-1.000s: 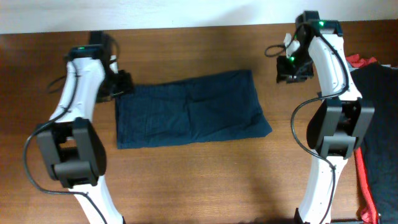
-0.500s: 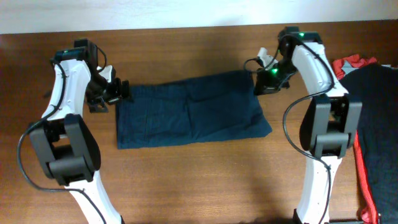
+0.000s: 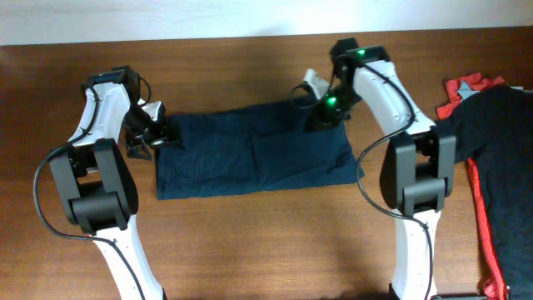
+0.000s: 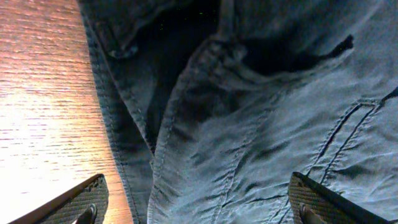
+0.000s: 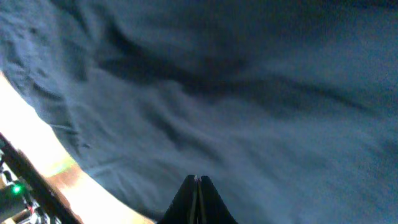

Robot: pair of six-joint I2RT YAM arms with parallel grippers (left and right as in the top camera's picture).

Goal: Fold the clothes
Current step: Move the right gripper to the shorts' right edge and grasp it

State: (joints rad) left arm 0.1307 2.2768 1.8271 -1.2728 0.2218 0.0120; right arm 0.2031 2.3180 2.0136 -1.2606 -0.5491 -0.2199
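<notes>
The dark navy shorts [image 3: 254,154] lie flat in the middle of the wooden table, folded into a rough rectangle. My left gripper [image 3: 156,136] is at their left edge; in the left wrist view it is open wide [image 4: 199,208] over the shorts' [image 4: 249,124] seamed edge, one finger over wood and one over cloth. My right gripper [image 3: 321,112] is over the shorts' upper right part. In the right wrist view its fingers [image 5: 198,182] are pressed shut just above the blue fabric [image 5: 249,93], with no cloth visibly between them.
A black shirt [image 3: 500,158] and a red garment [image 3: 466,86] lie at the table's right edge, beside the right arm's base. Bare wood [image 4: 43,93] lies left of the shorts. A pale wall runs along the table's far edge.
The right arm has swung inward. The right gripper moved left from beside the shorts onto their upper right part. The left gripper moved down to their left edge.
</notes>
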